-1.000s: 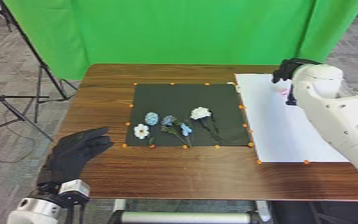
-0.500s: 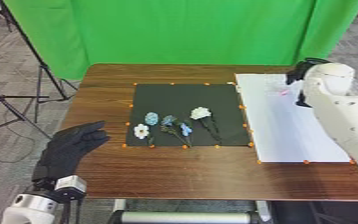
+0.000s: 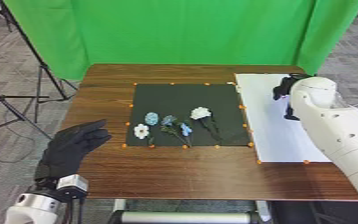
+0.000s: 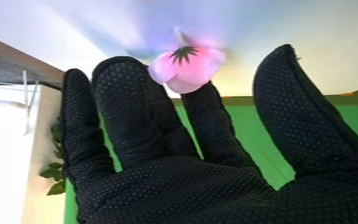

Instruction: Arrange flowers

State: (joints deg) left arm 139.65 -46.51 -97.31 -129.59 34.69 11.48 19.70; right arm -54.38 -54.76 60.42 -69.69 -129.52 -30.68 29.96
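1. Nearest me on the left, the left robot hand [image 3: 67, 150] is at the bench [image 3: 175, 177], fingers loosely extended, nothing grasped.
2. Farther in, the black mat [image 3: 180, 95] carries a small white flower [image 3: 141, 131], three blue flowers [image 3: 151, 118] and, to their right, a bigger white flower [image 3: 200, 113], its stem pointing back this way. Orange dots [image 3: 124, 145] mark the edges.
3. To the right lies the white sheet [image 3: 278, 135]; over its far part is the right robot hand [image 3: 294, 90], released, fingers pointing left and spread.
4. In the right wrist view, the pink flower [image 4: 189, 70] is by those fingertips; whether they touch, I can't tell.
5. Behind everything hangs the green cloth [image 3: 175, 30].
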